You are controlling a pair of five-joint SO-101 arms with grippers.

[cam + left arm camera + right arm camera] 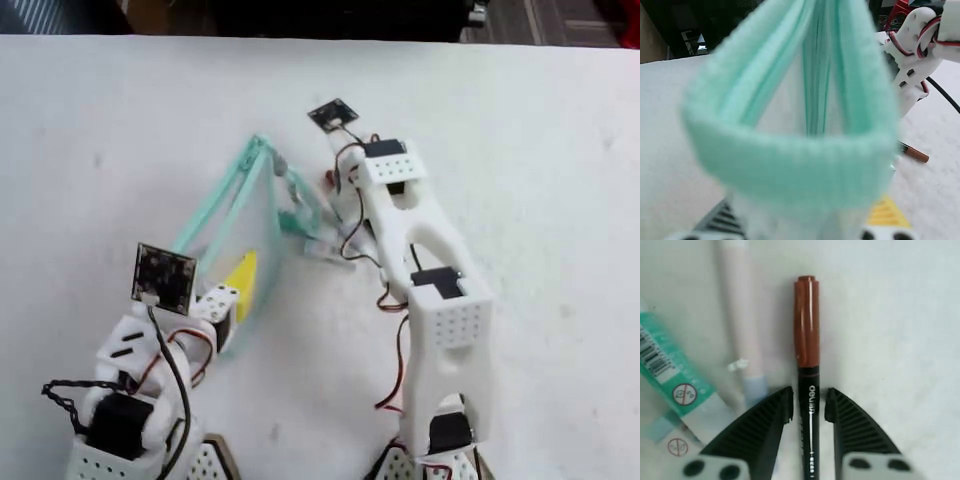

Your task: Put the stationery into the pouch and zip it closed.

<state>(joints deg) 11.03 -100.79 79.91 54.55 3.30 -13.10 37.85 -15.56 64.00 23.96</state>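
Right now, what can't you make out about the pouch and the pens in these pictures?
Pouch: in the left wrist view its blurred mint rim blocks the opening, so its contents are unclear.
Red-capped pen: in the right wrist view its barrel end is cut off by the edge, inside the right pincer.
Loose stationery: in the high view the right arm covers most of it.
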